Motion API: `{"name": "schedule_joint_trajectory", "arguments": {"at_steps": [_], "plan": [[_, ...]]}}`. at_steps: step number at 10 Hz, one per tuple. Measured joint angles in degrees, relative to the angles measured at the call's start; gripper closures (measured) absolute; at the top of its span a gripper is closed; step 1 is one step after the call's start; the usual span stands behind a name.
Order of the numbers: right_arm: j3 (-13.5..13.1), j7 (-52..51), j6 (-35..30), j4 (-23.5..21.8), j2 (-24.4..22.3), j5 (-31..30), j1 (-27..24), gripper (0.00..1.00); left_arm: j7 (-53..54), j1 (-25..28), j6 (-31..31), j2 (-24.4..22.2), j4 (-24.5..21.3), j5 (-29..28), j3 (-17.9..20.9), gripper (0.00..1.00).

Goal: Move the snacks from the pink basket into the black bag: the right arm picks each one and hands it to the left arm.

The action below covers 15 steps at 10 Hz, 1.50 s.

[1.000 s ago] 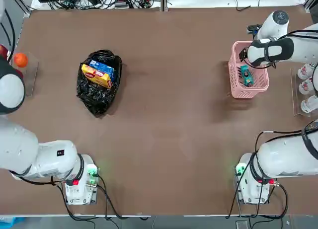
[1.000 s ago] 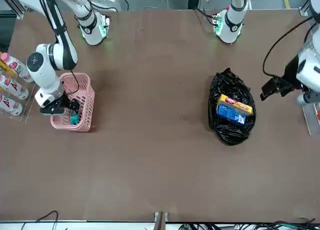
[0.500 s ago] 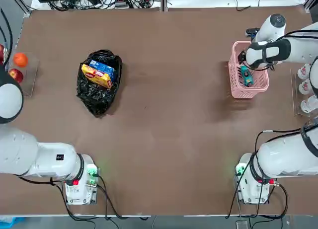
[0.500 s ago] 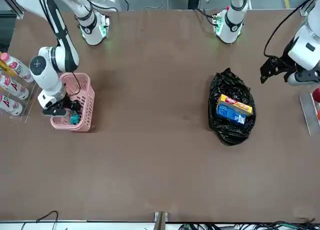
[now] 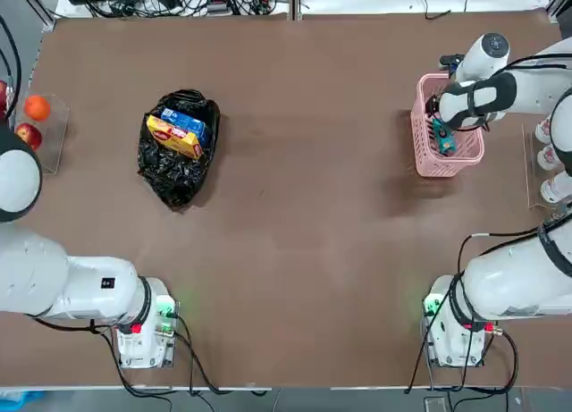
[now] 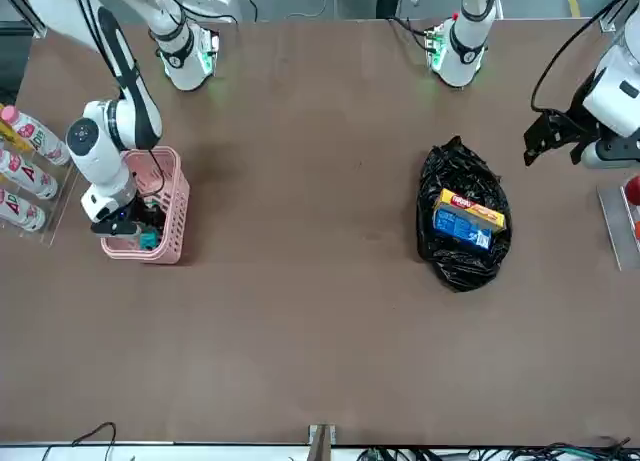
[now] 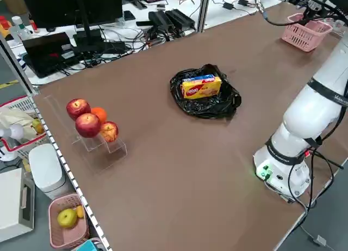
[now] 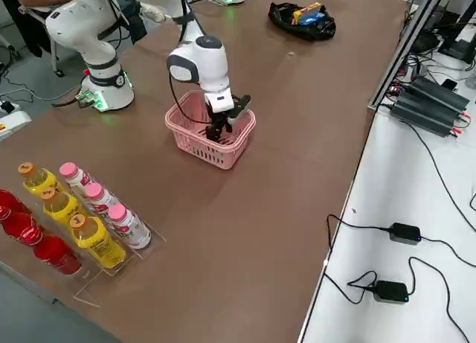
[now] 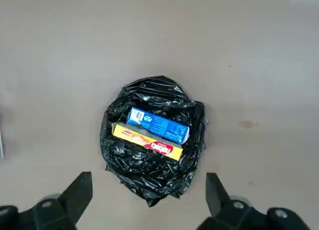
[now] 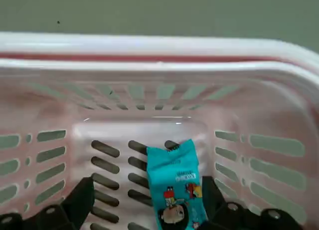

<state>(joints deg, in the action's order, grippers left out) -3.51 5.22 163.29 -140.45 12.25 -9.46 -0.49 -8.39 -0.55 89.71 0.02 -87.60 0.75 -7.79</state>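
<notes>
A: Snacks first: where does each one lie, starting at the robot's end of the table (image 5: 295,278)?

B: Two are in the black bag (image 5: 177,153) on the left half: the blue pack (image 5: 186,123) and the long yellow-orange pack (image 5: 173,137) lie side by side, touching, in its open mouth. The small teal one (image 5: 443,137) lies on the floor of the pink basket (image 5: 422,148), on the right half and a little farther out.

A: And the arms?

B: The right gripper (image 10: 144,200) is down inside the basket, jaws wide, one finger on each side of the teal packet; whether they touch it I cannot tell. The left gripper (image 6: 552,143) hangs in the air high above the bag, jaws wide and empty, with the bag below its wrist camera.

A: Anything beyond the basket?

B: White bottles (image 5: 550,157) stand in a clear rack at the right edge. At the far left edge, apples and an orange (image 5: 37,107) sit on a clear stand.
</notes>
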Motion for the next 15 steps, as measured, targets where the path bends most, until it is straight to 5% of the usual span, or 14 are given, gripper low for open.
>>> {"name": "schedule_joint_trajectory", "arguments": {"at_steps": [15], "plan": [[-2.28,0.15,5.45,-0.41,3.04,-7.41,-0.08,0.06,-0.11,-0.98,-2.41,1.09,0.0,0.27,-0.66,0.0]]}}
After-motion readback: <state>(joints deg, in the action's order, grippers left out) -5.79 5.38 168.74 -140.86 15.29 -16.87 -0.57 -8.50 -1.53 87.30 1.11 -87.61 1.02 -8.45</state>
